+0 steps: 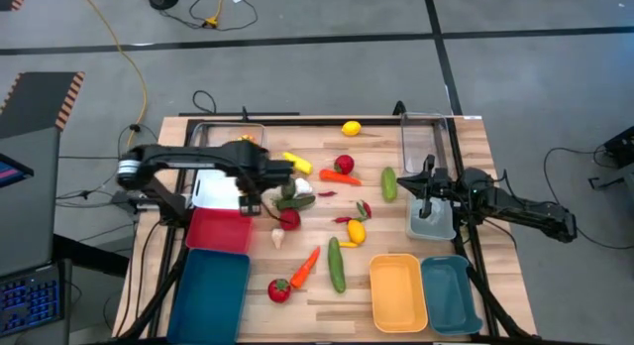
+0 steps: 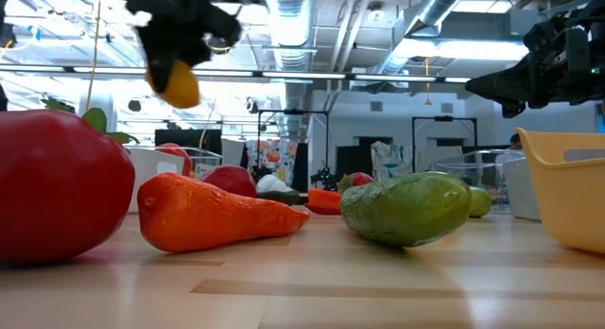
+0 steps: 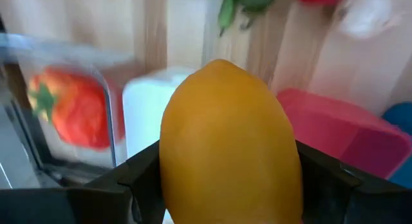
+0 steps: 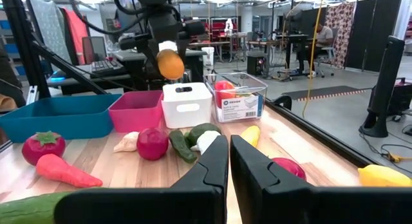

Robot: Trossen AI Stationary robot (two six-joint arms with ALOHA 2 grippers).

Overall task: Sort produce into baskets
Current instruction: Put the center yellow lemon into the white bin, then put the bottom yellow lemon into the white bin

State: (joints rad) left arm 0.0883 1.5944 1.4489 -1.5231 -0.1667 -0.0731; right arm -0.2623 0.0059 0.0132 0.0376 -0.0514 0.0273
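Note:
My left gripper (image 1: 248,198) hangs above the white basket (image 4: 187,105), next to the pink-red basket (image 4: 136,109), shut on a yellow-orange lemon-shaped fruit (image 4: 170,63). The fruit fills the left wrist view (image 3: 228,147) and also shows in the low view (image 2: 175,83). More produce lies loose on the table's middle: a tomato (image 1: 344,165), cucumbers (image 1: 337,264), a carrot (image 1: 305,268), garlic (image 1: 278,238) and a lemon (image 1: 351,128). My right gripper (image 4: 228,166) waits shut and level by the clear basket at the far right, holding nothing. My left gripper pinches the fruit by its two opposite sides (image 3: 168,166) between its two fingers (image 3: 322,182). The fingers come from above, pointing down. The fruit hangs below them, lifted clear of the table and the baskets, with its narrow end sticking out past the fingertips.
A clear basket (image 3: 77,76) at the far left holds a red bell pepper (image 3: 71,108). Another clear basket (image 1: 424,142) stands at the far right. A large dark teal basket (image 1: 213,286) sits near left, and orange-yellow (image 1: 398,290) and teal (image 1: 451,293) baskets near right.

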